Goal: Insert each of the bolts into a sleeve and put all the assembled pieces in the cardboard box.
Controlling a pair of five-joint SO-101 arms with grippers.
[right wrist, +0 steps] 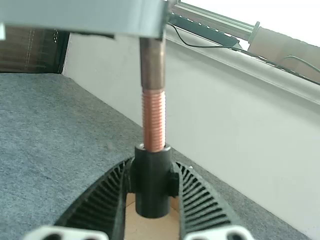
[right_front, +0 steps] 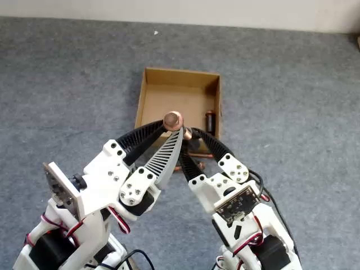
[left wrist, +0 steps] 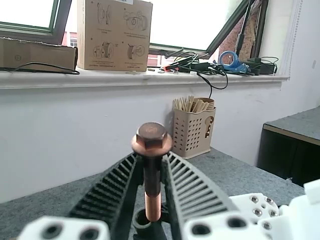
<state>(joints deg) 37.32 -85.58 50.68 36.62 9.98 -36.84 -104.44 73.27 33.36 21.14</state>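
Note:
Above the front edge of the cardboard box (right_front: 147, 95), my left gripper (right_front: 171, 128) is shut on a copper bolt (right_front: 172, 120) held upright, hex head on top. In the left wrist view the bolt (left wrist: 151, 175) stands between the ribbed fingers (left wrist: 190, 185), its tip in a black sleeve (left wrist: 144, 220). My right gripper (right_front: 188, 138) is shut on that sleeve (right wrist: 151, 182), and the bolt's threaded end (right wrist: 153, 120) enters the sleeve's top. One dark assembled piece (right_front: 210, 120) lies in the box by its right wall.
Copper pieces (right_front: 196, 156) lie on the grey carpet (right_front: 292, 101) under the grippers, just in front of the box. A wall, a windowsill and a beige holder of sticks (left wrist: 193, 131) stand behind the work area.

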